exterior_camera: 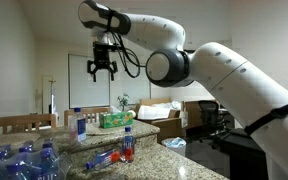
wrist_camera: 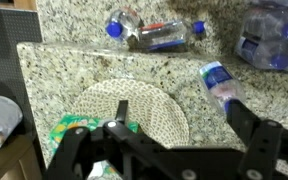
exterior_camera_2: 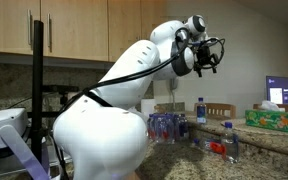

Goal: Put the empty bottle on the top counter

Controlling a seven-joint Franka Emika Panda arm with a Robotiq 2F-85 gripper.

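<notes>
The hand (exterior_camera: 104,73) was wide open and held nothing, high in the air; the empty bottle (exterior_camera: 80,124) stood upright on the top counter (wrist_camera: 64,70), well below it.

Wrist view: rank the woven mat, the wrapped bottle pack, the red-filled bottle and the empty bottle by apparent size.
Largest to smallest:
1. woven mat, partly behind the gripper
2. wrapped bottle pack, cut off by the frame edge
3. red-filled bottle and empty bottle: too alike to rank
</notes>
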